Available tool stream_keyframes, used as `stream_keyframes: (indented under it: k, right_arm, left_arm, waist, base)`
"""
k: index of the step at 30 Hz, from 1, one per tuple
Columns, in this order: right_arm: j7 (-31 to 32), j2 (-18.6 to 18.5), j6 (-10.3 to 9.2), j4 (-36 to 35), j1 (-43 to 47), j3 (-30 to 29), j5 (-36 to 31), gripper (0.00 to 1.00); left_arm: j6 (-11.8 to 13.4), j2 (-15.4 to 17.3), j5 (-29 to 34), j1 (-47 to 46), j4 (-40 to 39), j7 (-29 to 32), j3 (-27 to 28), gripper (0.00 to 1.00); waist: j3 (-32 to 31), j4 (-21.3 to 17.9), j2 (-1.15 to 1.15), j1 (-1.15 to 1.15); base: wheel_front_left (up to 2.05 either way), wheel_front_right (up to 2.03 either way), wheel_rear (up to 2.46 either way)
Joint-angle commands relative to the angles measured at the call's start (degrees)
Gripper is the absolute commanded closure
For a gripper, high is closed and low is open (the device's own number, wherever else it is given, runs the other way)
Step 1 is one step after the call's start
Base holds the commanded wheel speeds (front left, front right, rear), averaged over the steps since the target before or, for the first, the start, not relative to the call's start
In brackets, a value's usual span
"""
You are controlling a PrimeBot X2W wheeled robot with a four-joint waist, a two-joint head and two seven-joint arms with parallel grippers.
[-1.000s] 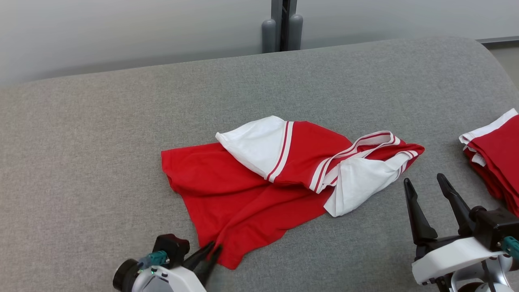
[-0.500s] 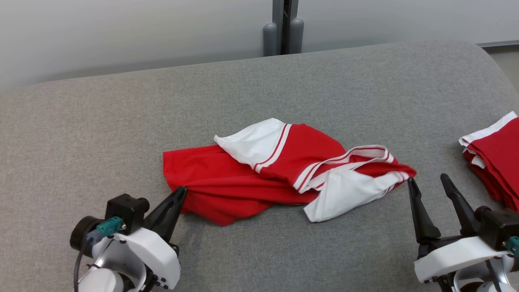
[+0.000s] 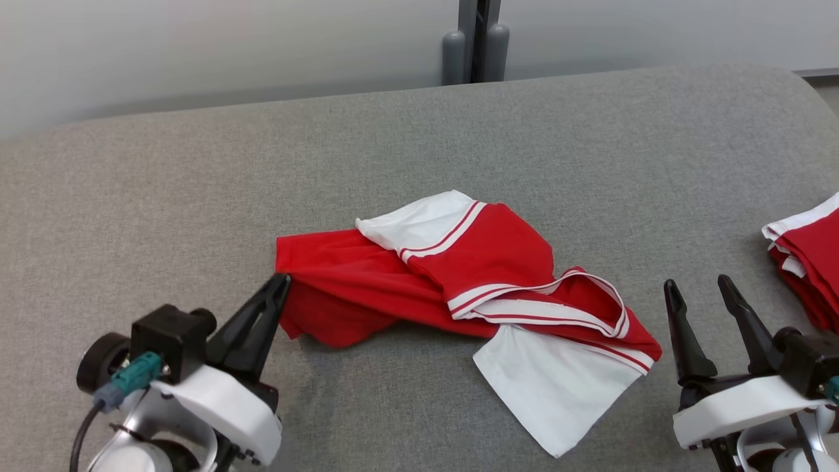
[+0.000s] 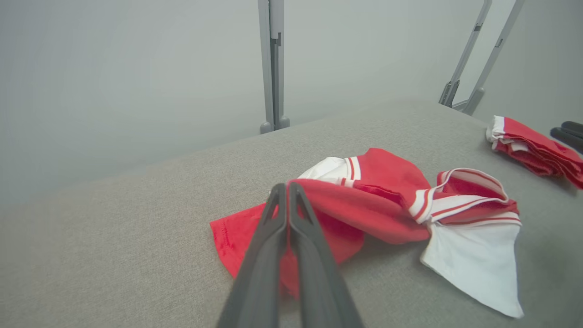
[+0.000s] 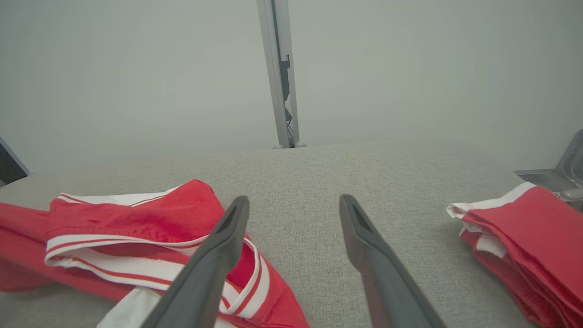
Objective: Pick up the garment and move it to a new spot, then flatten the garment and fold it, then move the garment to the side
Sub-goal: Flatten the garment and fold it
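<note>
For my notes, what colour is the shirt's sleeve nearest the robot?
The sleeve is plain white; the head view shows it best.

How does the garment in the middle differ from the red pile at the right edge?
The garment lies crumpled and spread out, with a white part trailing toward the robot; the pile is neatly folded and stacked. The left gripper pinches the garment's red corner, while nothing touches the pile; the open right gripper sits between the two. Both are red with white trim and rest on the grey cushion.
</note>
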Motion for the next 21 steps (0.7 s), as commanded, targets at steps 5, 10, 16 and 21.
stream_keyframes:
  k: [5, 10, 16, 21]
  right_arm:
    - [-0.3, -0.2, -0.02, 0.7, -2.3, 0.8, 0.9, 0.0]
    - [-0.7, -0.2, -0.02, 1.7, -3.6, 1.6, 1.5, 0.0]
    - [-1.3, -0.2, -0.02, 2.5, -4.9, 2.1, 2.3, 0.0]
    - [-1.9, -0.2, -0.02, 3.3, -6.2, 2.6, 2.7, 0.0]
  left_arm:
    - [-1.3, -1.3, -0.9, -6.0, 7.2, -3.1, 1.7, 1.0]
    - [-3.0, -3.7, -1.9, -11.9, 17.6, -7.6, 2.9, 1.0]
    - [-4.8, -5.9, -2.4, -18.9, 28.8, -12.8, 4.1, 1.0]
    - [-6.3, -7.7, -1.9, -25.8, 40.0, -18.2, 4.7, 1.0]
  waist:
    - [2.3, -1.8, 0.0, 0.0]
    - [4.4, -4.1, 0.0, 0.0]
    - [7.0, -5.5, 0.0, 0.0]
    - [9.0, -6.3, 0.0, 0.0]
  base:
    - [0.0, 0.0, 0.0]
    - [0.0, 0.0, 0.0]
    - [0.0, 0.0, 0.0]
    - [0.0, 0.0, 0.0]
